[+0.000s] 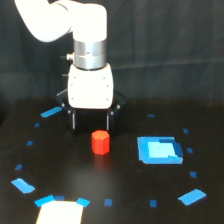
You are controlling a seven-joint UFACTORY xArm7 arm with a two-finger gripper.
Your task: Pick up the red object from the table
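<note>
You have one arm (65, 22) here, and its single gripper (90, 121) hangs over the table (125, 195) with its two dark fingers (73, 120) spread apart and nothing between them. There is one red block (100, 142), standing upright on the table just in front of the gripper, below the fingertips in the exterior view and a touch towards that view's right; it sits clear of both fingers. One large blue square patch (159, 150) lies flat on the table, off to the gripper's side on the exterior view's right, apart from the block. Around a dozen small blue tape marks (51, 112) dot the surface around the gripper. One pale rectangle (60, 213) shows at the bottom edge.
</note>
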